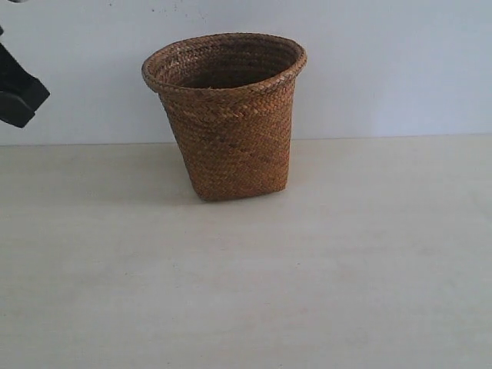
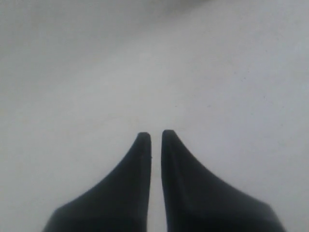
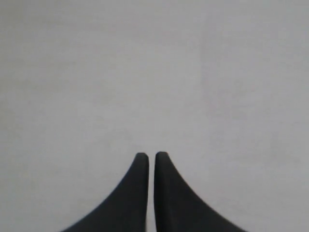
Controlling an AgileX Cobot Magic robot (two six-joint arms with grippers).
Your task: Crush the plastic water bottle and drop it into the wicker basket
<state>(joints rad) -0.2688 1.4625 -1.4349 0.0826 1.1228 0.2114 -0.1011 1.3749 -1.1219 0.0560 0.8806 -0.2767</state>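
The brown wicker basket stands upright on the pale table, a little left of centre and towards the back. The plastic water bottle is out of view in every frame; the part of the basket's inside that shows holds only shadow. A black part of the left arm shows at the far left edge, above the table. My left gripper is shut with nothing in it, only a thin slit between its black fingers, over bare pale surface. My right gripper is likewise shut and empty over bare surface; it does not show in the exterior view.
A plain pale wall rises behind the table, meeting it in a line just behind the basket. Nothing else stands on the table.
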